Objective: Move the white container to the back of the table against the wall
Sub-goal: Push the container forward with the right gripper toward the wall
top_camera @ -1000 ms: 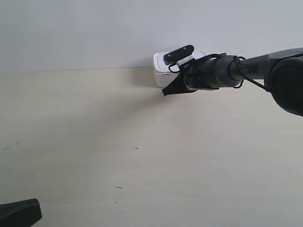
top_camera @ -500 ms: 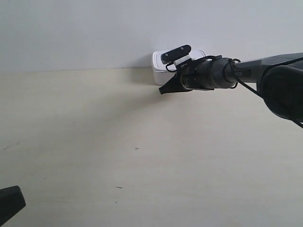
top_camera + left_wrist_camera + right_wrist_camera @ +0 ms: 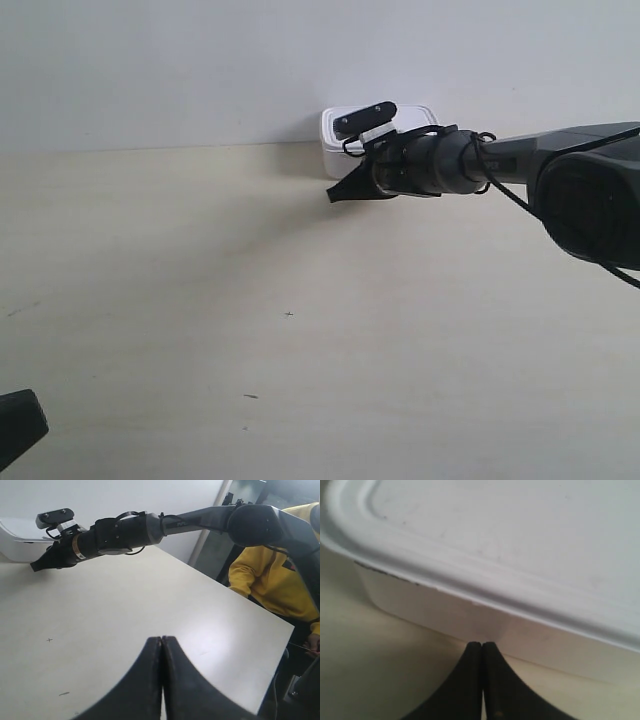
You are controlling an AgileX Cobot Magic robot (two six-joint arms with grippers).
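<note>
The table (image 3: 200,300) is showing a wide, pale cream top with a faint wood grain. The white container (image 3: 336,152) is sitting flat and directly on it, lid upward, at the back edge where the table is meeting the wall (image 3: 150,70). Well in front of the container, a tiny dark cross-shaped speck (image 3: 289,314) is lying on the surface. A short dark dash (image 3: 250,396) is lying even farther from the container.

Shallow lidded white container (image 3: 333,150), flat at the back of the pale table (image 3: 200,300), against the plain wall (image 3: 200,60)
</note>
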